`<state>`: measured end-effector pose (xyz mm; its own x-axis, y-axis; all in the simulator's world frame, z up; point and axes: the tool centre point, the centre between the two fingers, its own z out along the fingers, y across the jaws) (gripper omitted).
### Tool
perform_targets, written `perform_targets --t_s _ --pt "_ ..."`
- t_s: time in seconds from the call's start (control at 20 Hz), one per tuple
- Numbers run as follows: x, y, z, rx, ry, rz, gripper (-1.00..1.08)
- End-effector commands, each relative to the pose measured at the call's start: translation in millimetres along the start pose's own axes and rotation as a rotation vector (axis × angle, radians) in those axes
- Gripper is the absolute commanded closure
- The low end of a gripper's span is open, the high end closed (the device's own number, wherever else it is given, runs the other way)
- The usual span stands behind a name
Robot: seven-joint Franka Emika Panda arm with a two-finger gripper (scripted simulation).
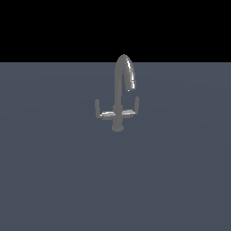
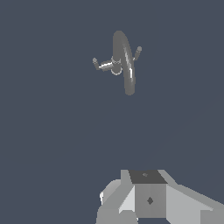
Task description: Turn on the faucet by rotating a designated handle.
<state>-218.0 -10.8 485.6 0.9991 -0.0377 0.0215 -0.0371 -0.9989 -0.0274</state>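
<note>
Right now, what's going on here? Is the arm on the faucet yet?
Not yet. The faucet stands alone on the grey surface, untouched. Its handle, the lever on the side the spout tip curves toward, has nothing on it. In the wrist view only part of the gripper's body shows, well short of the faucet; its fingers are out of frame, so open or shut is unclear.

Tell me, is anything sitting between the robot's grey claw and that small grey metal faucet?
Nothing: the wrist view shows only bare blue-grey floor between the gripper and the faucet.
</note>
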Motion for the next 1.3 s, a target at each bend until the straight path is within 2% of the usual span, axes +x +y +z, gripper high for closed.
perform_targets --t_s 0.0,0.25,1.25 --pt "9.8 4.0 3.8 0.026 -0.015 0.013 1.08" --pt "35.5 14.3 14.8 0.095 -0.053 0.045 1.08" --pt "145.0 58.6 87.7 0.427 -0.232 0.192 1.08"
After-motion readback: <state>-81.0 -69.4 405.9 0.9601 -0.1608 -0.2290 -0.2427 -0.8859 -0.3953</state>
